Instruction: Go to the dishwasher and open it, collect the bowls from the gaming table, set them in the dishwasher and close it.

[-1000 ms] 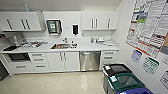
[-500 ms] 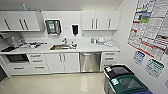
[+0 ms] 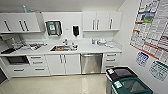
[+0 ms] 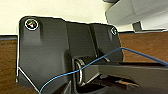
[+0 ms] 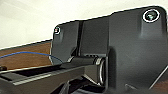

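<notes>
The task is at its very start: the dishwasher [image 3: 91,63] stands shut under the white bench [image 3: 82,48], just right of the sink [image 3: 60,48], with its bar handle untouched, so opening it, fetching the bowls, loading them and closing it are all left to do. The wrist views give no look at either end effector's fingers, so I cannot tell whether they are open or closed. The dishwasher looks well apart from both arms, ahead across open floor [image 3: 55,85].
</notes>
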Controlling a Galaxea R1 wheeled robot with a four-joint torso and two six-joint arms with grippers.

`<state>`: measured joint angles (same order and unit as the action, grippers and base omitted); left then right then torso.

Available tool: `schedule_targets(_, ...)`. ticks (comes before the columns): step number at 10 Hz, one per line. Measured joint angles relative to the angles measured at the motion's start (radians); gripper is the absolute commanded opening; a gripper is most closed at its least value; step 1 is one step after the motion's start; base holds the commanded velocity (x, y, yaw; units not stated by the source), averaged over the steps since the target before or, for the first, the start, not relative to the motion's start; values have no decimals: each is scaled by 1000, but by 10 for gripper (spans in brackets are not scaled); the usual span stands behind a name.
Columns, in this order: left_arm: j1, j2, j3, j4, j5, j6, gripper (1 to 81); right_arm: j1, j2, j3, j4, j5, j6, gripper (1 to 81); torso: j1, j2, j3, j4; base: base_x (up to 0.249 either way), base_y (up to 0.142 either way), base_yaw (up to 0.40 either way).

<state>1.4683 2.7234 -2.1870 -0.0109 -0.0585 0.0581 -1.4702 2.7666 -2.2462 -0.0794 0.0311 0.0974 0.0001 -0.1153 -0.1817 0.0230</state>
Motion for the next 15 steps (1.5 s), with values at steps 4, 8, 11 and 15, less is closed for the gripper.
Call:
schedule_targets(4, -1, -15, -3, 0, 2, 0, 811, 0, 19, 1, 0, 1, 0, 811, 0, 0, 0, 0, 115, 66, 0)
schedule_targets(8, -3, 5, 5, 0, 0, 2, 811, 5, -2, -10, -1, 3, 0, 811, 0, 0, 0, 0, 131, 48, 0)
schedule_targets(11, 0, -6, -3, 0, -1, 2, 811, 4, 16, -1, -1, 1, 0, 811, -1, 0, 0, 0, 136, 0, 0)
schedule_targets(15, -4, -2, -2, 0, -1, 2, 811, 5, 7, -4, -1, 1, 0, 811, 0, 0, 0, 0, 138, 0, 0)
